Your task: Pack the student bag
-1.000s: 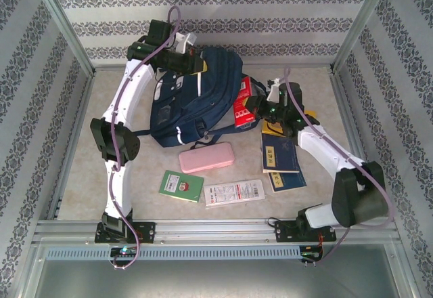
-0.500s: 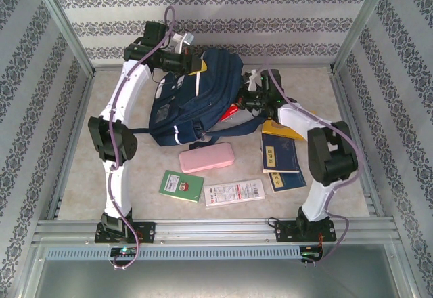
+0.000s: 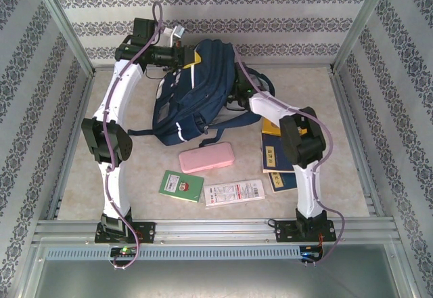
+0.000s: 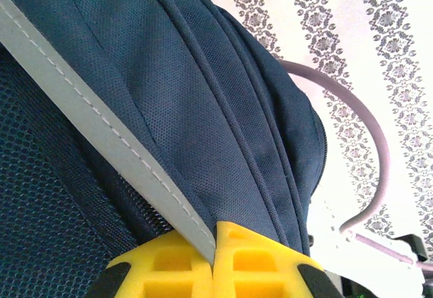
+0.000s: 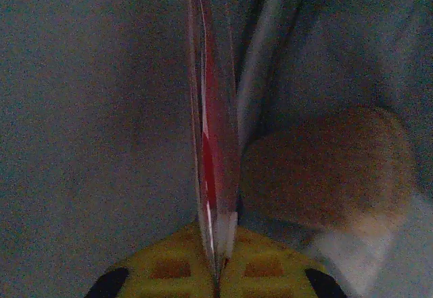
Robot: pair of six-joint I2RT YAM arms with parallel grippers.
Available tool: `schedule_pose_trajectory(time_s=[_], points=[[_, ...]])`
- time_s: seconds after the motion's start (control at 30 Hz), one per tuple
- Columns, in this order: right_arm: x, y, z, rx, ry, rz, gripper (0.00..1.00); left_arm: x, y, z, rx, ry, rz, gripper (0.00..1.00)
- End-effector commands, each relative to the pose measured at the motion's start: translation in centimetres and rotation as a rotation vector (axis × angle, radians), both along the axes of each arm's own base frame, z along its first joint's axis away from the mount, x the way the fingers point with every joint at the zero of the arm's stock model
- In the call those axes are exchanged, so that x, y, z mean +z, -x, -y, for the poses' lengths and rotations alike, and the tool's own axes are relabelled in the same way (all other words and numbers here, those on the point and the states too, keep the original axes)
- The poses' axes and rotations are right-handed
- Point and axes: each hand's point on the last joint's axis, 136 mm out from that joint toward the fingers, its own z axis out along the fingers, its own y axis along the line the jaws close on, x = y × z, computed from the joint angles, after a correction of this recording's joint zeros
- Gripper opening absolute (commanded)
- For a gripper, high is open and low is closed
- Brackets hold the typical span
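The student bag (image 3: 196,95), navy with a thin white stripe, lies at the back middle of the table, its mouth toward the right. My left gripper (image 3: 192,58) is at the bag's far top edge. In the left wrist view it (image 4: 215,236) is shut on the bag's grey-white trim strip (image 4: 101,132). My right arm (image 3: 270,107) reaches into the bag's mouth from the right. In the dim right wrist view, my right gripper (image 5: 220,247) is shut on a thin red book (image 5: 213,142), held edge-on inside the bag beside a brownish rounded thing (image 5: 328,169).
In front of the bag lie a pink pencil case (image 3: 206,156), a green booklet (image 3: 181,185) and a white leaflet (image 3: 234,192). Blue books (image 3: 281,157) are stacked at the right beside the right arm. Patterned walls and a metal frame close in the table.
My right arm has swung left and carried the red book from beside the bag into its mouth. The left gripper has pulled the bag's top edge up and toward the back left.
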Motion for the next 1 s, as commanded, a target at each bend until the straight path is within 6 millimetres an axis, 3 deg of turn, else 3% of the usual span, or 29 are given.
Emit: schedule_pose_trajectory(time_s=[0.0,0.07,0.2,0.37,0.5,0.67,0.97], points=[[-1.5,0.8,-3.5,0.028,0.036,-0.019,0.16,6.9,1.7,-0.4,-0.067,0.087,0.224,0.00],[-1.2,1.0,-4.7,0.036,0.055,0.006,0.45,6.4,1.1,-0.9,-0.048,0.084,0.208,0.00],[-0.1,0.5,-3.9,-0.013,0.103,0.073,0.70,5.9,0.2,-2.2,-0.010,0.083,0.189,0.00],[1.3,0.1,-1.3,-0.064,0.112,0.111,0.81,5.2,-0.8,-3.6,0.038,0.071,0.165,0.00],[2.3,0.4,0.6,-0.085,0.129,0.143,0.84,4.4,-1.3,-4.3,0.075,0.050,0.138,0.00],[5.2,1.8,3.1,-0.112,0.140,0.256,0.89,2.6,-1.8,-5.4,0.126,-0.005,0.096,0.00],[9.3,4.1,11.2,-0.340,0.274,0.421,0.89,-0.5,-2.7,-7.0,0.226,-0.099,0.019,0.00]])
